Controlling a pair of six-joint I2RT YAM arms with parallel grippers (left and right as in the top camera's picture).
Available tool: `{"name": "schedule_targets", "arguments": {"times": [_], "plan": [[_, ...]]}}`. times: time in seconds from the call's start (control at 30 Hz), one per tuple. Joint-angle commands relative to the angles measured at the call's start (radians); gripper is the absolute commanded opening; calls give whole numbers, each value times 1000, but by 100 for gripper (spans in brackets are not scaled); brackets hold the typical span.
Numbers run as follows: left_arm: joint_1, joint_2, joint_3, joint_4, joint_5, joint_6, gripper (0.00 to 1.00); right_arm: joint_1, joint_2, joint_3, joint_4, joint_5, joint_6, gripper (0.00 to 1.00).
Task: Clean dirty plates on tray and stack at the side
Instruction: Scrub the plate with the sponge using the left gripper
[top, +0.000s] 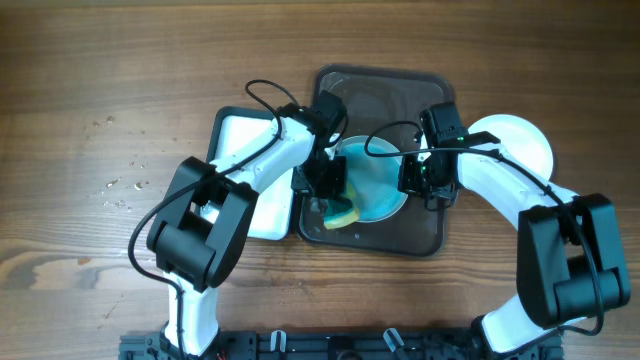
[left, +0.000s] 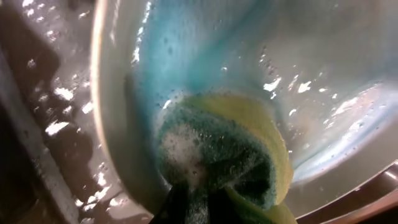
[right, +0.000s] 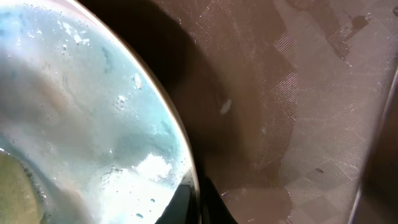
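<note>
The big brown wooden table (top: 90, 90) is under everything. In the middle of it sits the dark tray (top: 378, 95), with its low rim and round corners. Touching the tray's left side is a white tub (top: 238, 135), partly hidden by the left arm. Inside the tray lies the blue plate (top: 378, 185) (it is white, but wet blue-green smears and little bubbles cover most of it). A white plate (top: 520, 140) with no smears on it lies on the bare table just off the tray's right side. A yellow and green sponge (top: 343, 214) is pressed on the blue plate near the tray's front left corner, and it is foamy. The left claw (top: 335, 200) is inside the tray and squeezes the sponge tight between its fingers. The right claw (top: 412, 185) is over the right half of the tray, and its dark fingers pinch the rim of the blue plate.
</note>
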Motion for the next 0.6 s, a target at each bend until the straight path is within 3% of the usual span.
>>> {"name": "schedule_targets", "arguments": {"times": [0.0,0.07,0.33,0.57], "plan": [[-17,21,-37,88,115,26,4,-14,44,-23,-10,113,3,4],[-55,23,-51,153,228,3,4,-14,44,-23,-10,113,3,4],[-198,60,-55,270,360,-27,4,-14,44,-23,-14,113,3,4],[-98,60,-55,220,294,9,4,-14,44,-23,-26,113,3,4]]}}
